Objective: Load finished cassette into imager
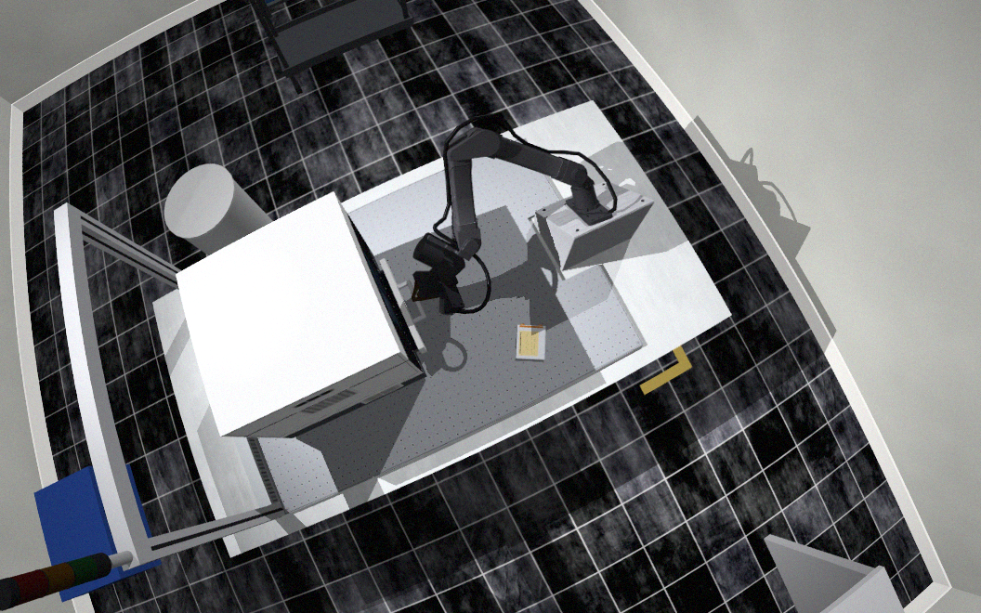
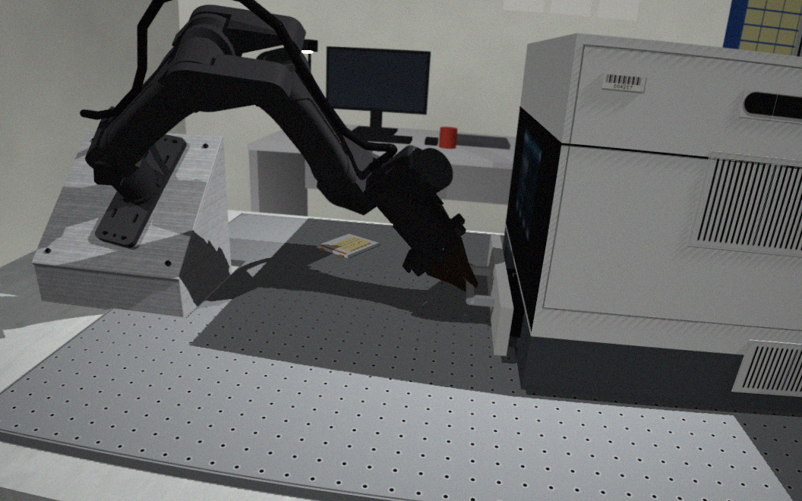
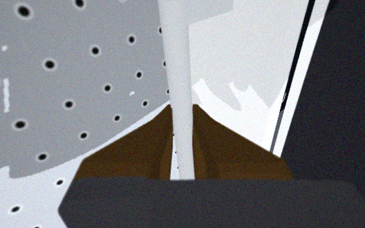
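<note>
The gel imager IM (image 1: 289, 312) is a large white box at the left of the bench; it also shows at the right in the exterior view (image 2: 672, 199). My gripper (image 2: 469, 283) is at its front, low down, shut on the white bar handle (image 3: 180, 86) of the drawer. The brown fingers pinch the bar from both sides. The white drawer front (image 2: 503, 310) stands a small way out from IM's dark face, and the glass is hidden. The finished cassette (image 1: 530, 341), flat and yellow, lies on the perforated plate, apart from the gripper (image 1: 420, 289); the exterior view shows it (image 2: 349, 245) behind the arm.
The arm's grey wedge pedestal (image 1: 590, 236) (image 2: 130, 230) stands at the bench's right end. A grey cylinder (image 1: 208, 205) stands behind IM. A desk with a monitor (image 2: 379, 80) is in the background.
</note>
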